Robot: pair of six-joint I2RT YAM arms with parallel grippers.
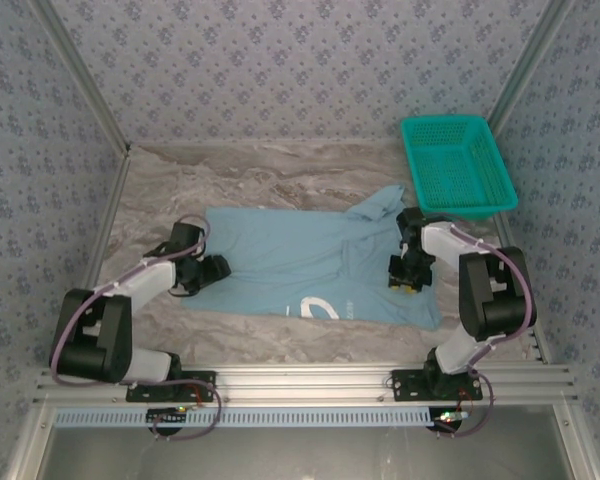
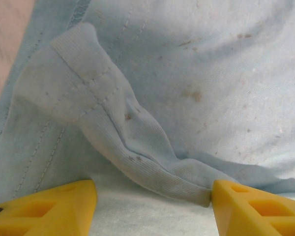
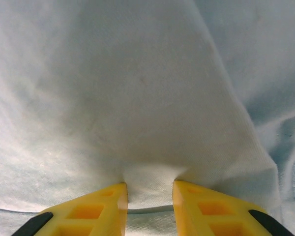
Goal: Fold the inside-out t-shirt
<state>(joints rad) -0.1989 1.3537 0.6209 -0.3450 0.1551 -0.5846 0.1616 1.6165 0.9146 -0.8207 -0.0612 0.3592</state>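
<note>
The inside-out t-shirt lies spread on the marbled table, light blue, with part of a white print showing near its front edge. My left gripper rests at the shirt's left edge. In the left wrist view it is open, and a ribbed band of the shirt runs across to its right finger. My right gripper is on the shirt's right part, near a sleeve. In the right wrist view it is partly open over a puckered fold of the cloth.
A teal mesh basket stands at the back right, just beyond the shirt's sleeve. Bare marbled table lies behind and left of the shirt. Patterned walls close in the left, right and back sides.
</note>
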